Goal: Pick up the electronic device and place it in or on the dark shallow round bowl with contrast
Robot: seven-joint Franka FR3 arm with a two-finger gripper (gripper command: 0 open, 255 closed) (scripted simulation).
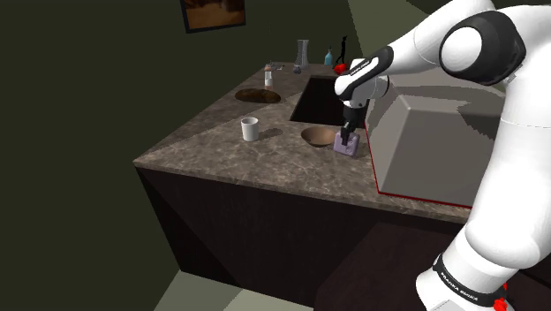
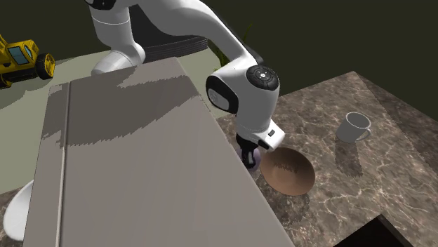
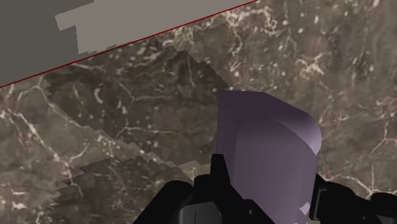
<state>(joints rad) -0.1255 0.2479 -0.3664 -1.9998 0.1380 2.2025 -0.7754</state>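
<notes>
Wrist view, jaws seemingly clasping the lilac device (image 3: 267, 146), marbled counter (image 3: 127, 114) beneath, red-edged grey box just beyond.

**Dim Room, Brown Stone Bench**

A bench (image 1: 212, 152) topped in brown veined stone stood on dark cabinet fronts (image 1: 230, 230), with a rectangular sink (image 1: 318, 99) sunk into its top. Behind it rose a dark olive wall (image 1: 88, 88) carrying a framed picture (image 1: 214, 12). The floor (image 1: 190, 296) was pale greenish grey. Light was low, and jagged-edged shadows lay across the stone.
</notes>
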